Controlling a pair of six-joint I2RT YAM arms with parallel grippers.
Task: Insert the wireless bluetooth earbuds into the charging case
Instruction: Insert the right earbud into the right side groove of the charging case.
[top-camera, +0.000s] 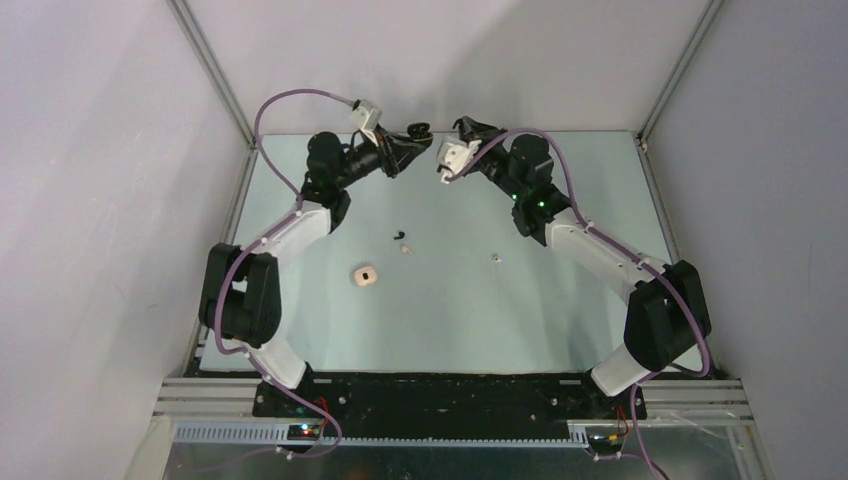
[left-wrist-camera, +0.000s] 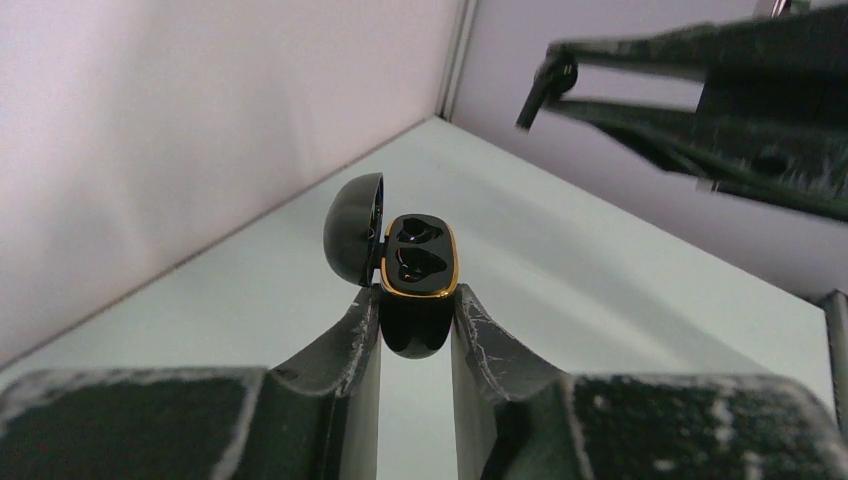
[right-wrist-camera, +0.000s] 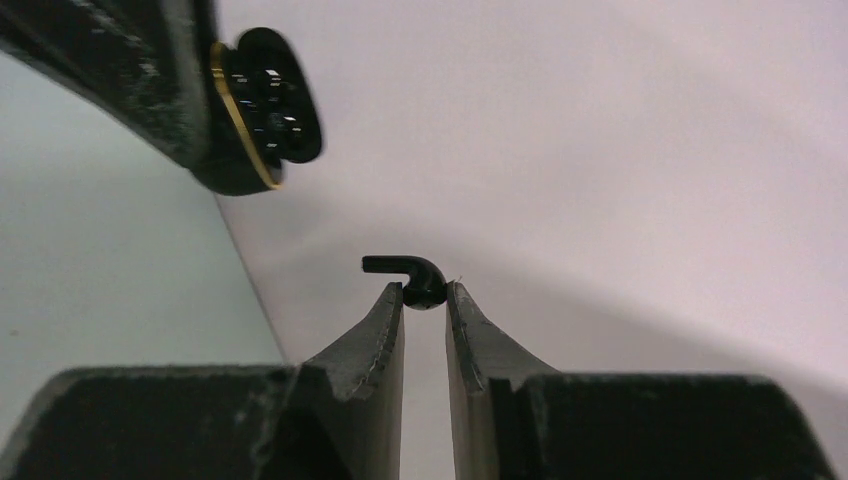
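Note:
My left gripper (top-camera: 416, 131) (left-wrist-camera: 417, 296) is shut on a black charging case (left-wrist-camera: 420, 256) with a gold rim and holds it in the air at the back of the table, lid open. The case also shows in the right wrist view (right-wrist-camera: 262, 112), up and left of the right fingertips. My right gripper (top-camera: 458, 126) (right-wrist-camera: 425, 288) is shut on a black earbud (right-wrist-camera: 412, 273), stem pointing left, close to the case. A second black earbud (top-camera: 400, 236) and two pale cream earbuds (top-camera: 405, 250) (top-camera: 495, 257) lie on the table.
A small cream case (top-camera: 364, 275) lies on the pale green table (top-camera: 450, 320), left of centre. Grey walls close the table at the back and on both sides. The right gripper's fingers (left-wrist-camera: 700, 100) fill the upper right of the left wrist view.

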